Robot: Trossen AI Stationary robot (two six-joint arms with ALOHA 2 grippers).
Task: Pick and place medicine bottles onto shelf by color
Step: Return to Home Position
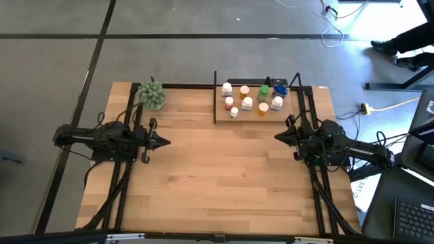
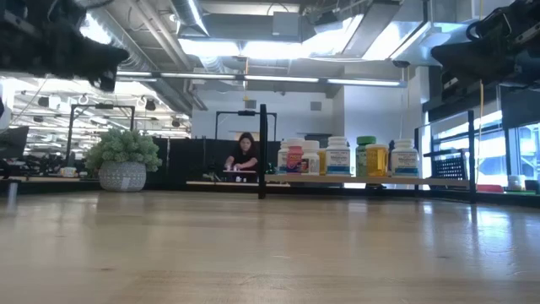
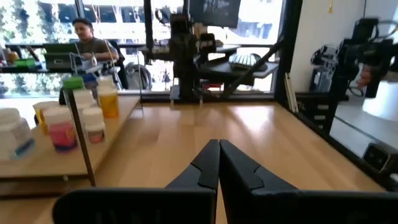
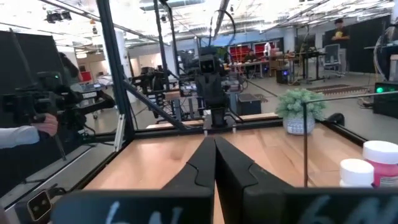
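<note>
Risk looks small at this stage; all the medicine bottles (image 1: 252, 99) in view stand upright on the shelf (image 1: 271, 116) at the far edge of the table (image 1: 217, 190), with none on the bare wood, so the sorting seems done and only the retreat to rest is left; the left gripper (image 1: 161, 141) hangs over the table's left side, its fingers pressed together with nothing between them; the right gripper (image 1: 278, 136) hangs over the right side, likewise closed and empty, near the shelf's front corner. Trouble, if any, would come from that right arm; a swing toward the far edge could clip the shelf and topple the closely packed bottles; the left arm sits near the plant (image 1: 151, 95) and could brush it the same way. Whether the bottles are truly grouped by colour is hard to judge; from above they are too small to tell, in the low view they overlap one another, and each wrist view cuts off part of the row.
</note>
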